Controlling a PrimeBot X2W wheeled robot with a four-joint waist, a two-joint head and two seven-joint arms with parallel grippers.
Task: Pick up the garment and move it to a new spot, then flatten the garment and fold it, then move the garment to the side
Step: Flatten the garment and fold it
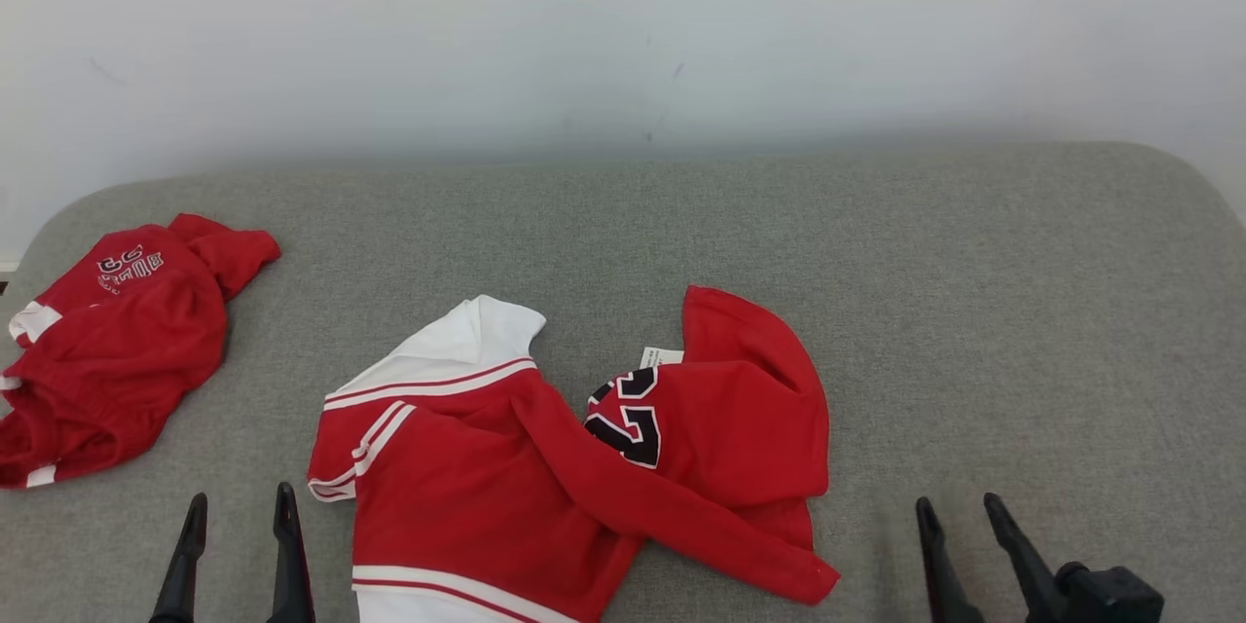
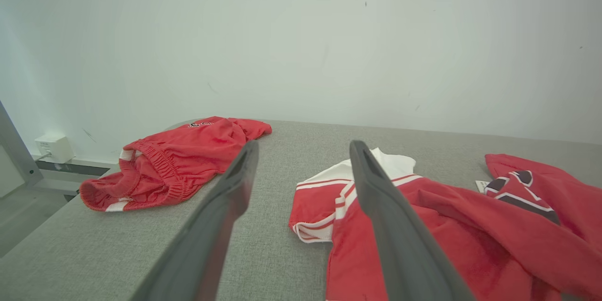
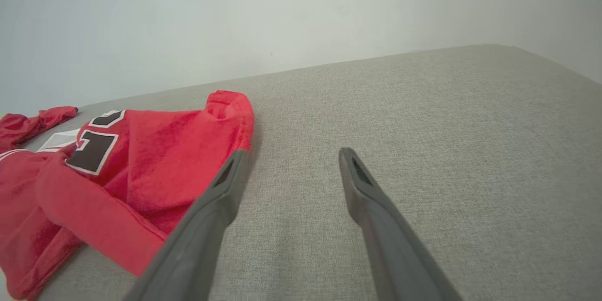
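Observation:
A red garment (image 1: 545, 467) with white stripes and a black number lies crumpled at the front middle of the grey padded surface (image 1: 876, 263); it also appears as the garment (image 2: 423, 225) in the left wrist view and the garment (image 3: 108, 174) in the right wrist view. My left gripper (image 1: 240, 508) stands open just left of it, above the surface, holding nothing. Off to the garment's right, my right gripper (image 1: 959, 506) is open too, its fingers apart over bare fabric. In the left wrist view the left gripper (image 2: 303, 148) points between the two red pieces.
A second red piece, shorts with white trim (image 1: 117, 341), lies bunched at the left edge of the surface; the shorts (image 2: 174, 160) show in the left wrist view too. A pale wall (image 1: 623, 29) runs behind. Bare grey surface stretches to the right and rear. A white box (image 2: 54, 147) sits low by the wall.

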